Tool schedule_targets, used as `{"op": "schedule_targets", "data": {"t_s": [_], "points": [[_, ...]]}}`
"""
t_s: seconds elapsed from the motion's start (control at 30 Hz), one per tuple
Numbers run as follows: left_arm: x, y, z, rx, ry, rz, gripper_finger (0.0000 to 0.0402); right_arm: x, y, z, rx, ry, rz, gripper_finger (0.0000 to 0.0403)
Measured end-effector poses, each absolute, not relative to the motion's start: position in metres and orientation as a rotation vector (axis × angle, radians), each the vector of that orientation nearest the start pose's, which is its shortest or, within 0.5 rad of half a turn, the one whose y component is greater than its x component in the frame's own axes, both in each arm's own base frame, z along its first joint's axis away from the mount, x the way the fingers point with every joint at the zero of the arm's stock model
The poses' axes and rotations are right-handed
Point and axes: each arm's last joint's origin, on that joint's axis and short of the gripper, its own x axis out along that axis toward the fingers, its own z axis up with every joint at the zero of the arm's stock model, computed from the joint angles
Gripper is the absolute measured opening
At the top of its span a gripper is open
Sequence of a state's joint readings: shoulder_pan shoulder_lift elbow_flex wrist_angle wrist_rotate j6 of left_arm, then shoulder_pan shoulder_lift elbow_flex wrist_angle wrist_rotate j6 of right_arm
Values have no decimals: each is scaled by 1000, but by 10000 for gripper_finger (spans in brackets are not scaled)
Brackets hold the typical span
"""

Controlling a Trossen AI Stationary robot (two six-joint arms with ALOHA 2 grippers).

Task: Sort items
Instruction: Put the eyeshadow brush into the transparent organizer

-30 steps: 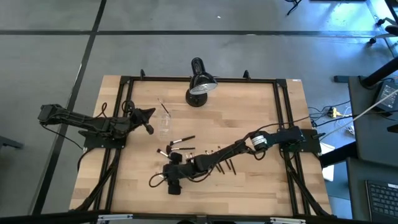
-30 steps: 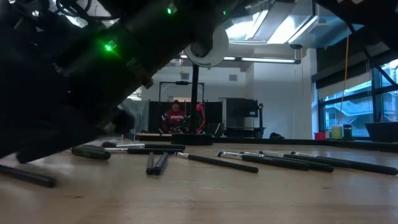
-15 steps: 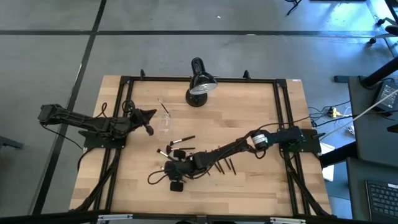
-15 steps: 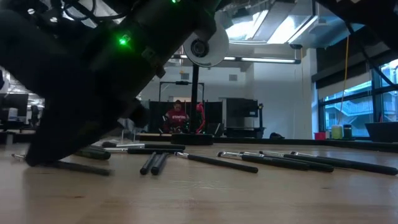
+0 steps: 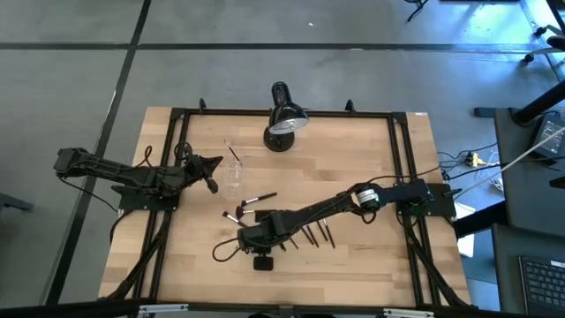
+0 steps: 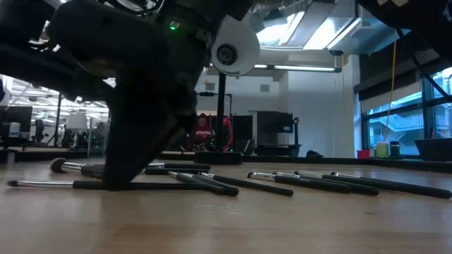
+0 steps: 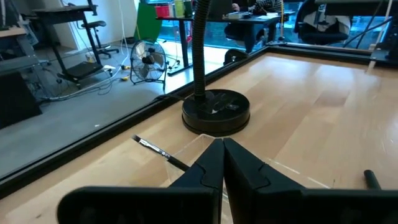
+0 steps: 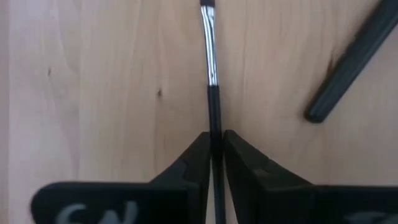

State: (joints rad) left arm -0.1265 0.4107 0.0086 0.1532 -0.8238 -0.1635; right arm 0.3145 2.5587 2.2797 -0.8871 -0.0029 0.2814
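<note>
Several thin makeup brushes with dark handles lie loose at the table's middle (image 5: 311, 237), (image 5: 258, 200). My right gripper (image 8: 214, 134) stands over the near middle of the table (image 5: 250, 237) and is shut on one brush (image 8: 211, 56), whose silvery ferrule sticks out past the fingers. My left gripper (image 7: 222, 149) waits shut near the table's left side (image 5: 216, 161), just left of the small clear cup (image 5: 234, 177). One more brush (image 7: 158, 152) leans in that cup. My right gripper pinches the brush's dark handle (image 8: 215, 109) between its two fingers, a little behind the silvery ferrule. The fingers come steeply from above and stand across the brush. The brush lies level at the table top (image 6: 42, 184); whether it is lifted clear, I cannot tell.
A black desk lamp (image 5: 282, 119) stands at the far middle on its round base (image 7: 216, 112). Another dark brush handle (image 8: 351, 62) lies close beside the held one. A black frame (image 5: 402, 159) borders the table; bare wood shows at the near left.
My right gripper has tipped from a low slant to pointing steeply down and has shifted a little toward the table's right edge. The brush at its fingers has slid along the table and now lies level, its ferrule end sticking out to the side.
</note>
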Motion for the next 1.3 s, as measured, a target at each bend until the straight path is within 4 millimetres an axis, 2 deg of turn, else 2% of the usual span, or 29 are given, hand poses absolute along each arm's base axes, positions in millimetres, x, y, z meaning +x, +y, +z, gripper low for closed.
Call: {"op": "schedule_targets", "data": {"t_s": [0.2,0.3,0.6,0.73,0.87,1.03,1.3], "points": [[113,7,147,-40,168,710,6,504,164,150,62,1190,127,75],[113,7,147,-40,168,710,6,505,164,156,-6,1178,174,90],[113,7,147,-40,167,710,6,519,167,171,-54,1017,224,130],[114,7,147,-42,167,704,6,526,169,151,-67,991,235,136],[114,7,147,-41,167,703,6,528,169,142,-52,1001,219,136],[114,7,147,-40,170,703,6,526,169,140,-27,1028,197,117],[114,7,147,-40,169,703,6,519,166,137,32,1124,184,35]]}}
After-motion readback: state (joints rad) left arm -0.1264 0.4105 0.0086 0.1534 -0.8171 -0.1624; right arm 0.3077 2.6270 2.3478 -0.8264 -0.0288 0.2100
